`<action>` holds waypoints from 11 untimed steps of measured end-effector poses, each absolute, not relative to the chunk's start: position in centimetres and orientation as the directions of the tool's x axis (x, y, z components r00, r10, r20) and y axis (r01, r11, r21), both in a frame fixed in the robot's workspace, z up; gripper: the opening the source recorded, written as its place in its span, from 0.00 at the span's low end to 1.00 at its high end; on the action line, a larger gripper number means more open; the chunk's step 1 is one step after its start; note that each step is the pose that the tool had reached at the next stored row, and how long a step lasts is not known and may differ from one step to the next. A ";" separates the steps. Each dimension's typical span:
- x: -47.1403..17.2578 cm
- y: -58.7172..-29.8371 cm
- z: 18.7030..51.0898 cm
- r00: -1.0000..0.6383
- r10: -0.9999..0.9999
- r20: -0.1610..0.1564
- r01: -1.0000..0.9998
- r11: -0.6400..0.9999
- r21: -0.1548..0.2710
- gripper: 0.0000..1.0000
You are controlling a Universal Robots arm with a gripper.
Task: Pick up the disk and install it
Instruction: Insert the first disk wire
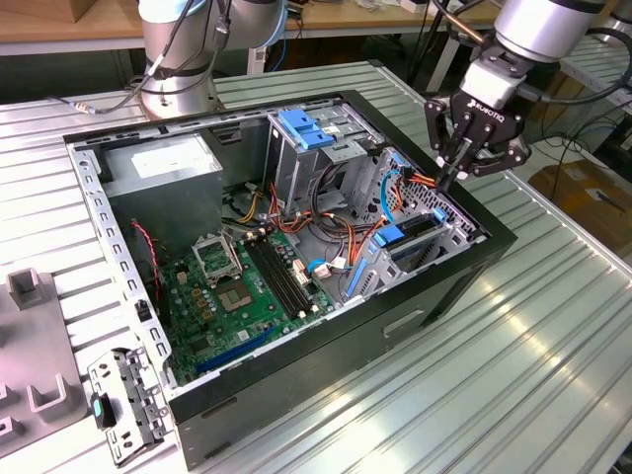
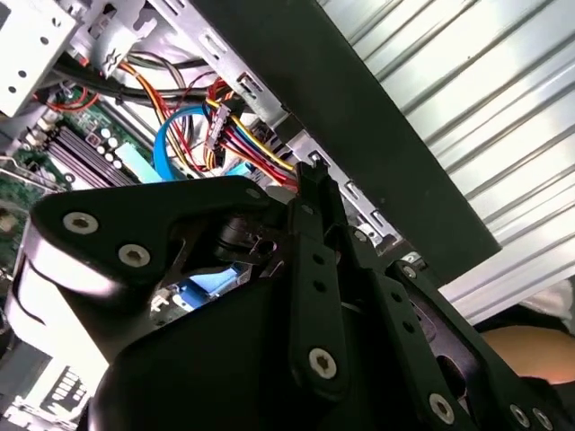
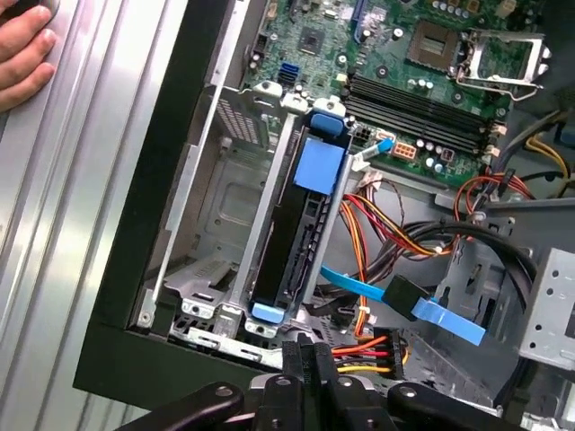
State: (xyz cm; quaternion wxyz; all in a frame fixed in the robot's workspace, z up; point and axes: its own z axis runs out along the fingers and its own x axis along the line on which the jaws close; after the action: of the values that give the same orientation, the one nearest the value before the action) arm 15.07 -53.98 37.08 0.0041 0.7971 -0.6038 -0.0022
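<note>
Cables (image 3: 395, 233) just beside seated disk (image 3: 301, 242)

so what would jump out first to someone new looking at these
The open computer case on the ribbed metal table, motherboard exposed. The gripper hangs over the case's edge at the exterior view's right, fingers nearly closed, seemingly on a power cable. Beneath it the disk sits in its bay.

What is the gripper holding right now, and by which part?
A power cable, it seems, by its coloured wires. The gripper is nearly shut above the case's edge; the disk sits in its bay, untouched.
</note>
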 end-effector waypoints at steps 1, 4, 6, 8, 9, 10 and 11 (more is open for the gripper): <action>15.1 -54.0 37.1 0.255 -0.967 0.001 -0.967 -0.255 0.009 0.17; 15.0 -54.0 37.0 0.227 -0.974 0.001 -0.974 -0.227 0.009 0.17; 14.6 -54.0 37.1 0.224 -0.975 0.001 -0.974 -0.224 0.009 0.17; 14.3 -54.0 37.0 0.222 -0.975 0.001 -0.975 -0.222 0.009 0.17; 14.3 -54.0 37.0 0.217 -0.976 0.001 -0.976 -0.217 0.009 0.17; 14.3 -54.0 37.1 0.209 -0.978 0.001 -0.978 -0.209 0.009 0.17; 14.3 -54.0 37.1 0.200 -0.980 0.001 -0.980 -0.200 0.009 0.17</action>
State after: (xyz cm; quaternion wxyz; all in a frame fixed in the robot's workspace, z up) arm 14.32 -53.98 37.05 0.0040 0.7746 -0.6324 -0.0024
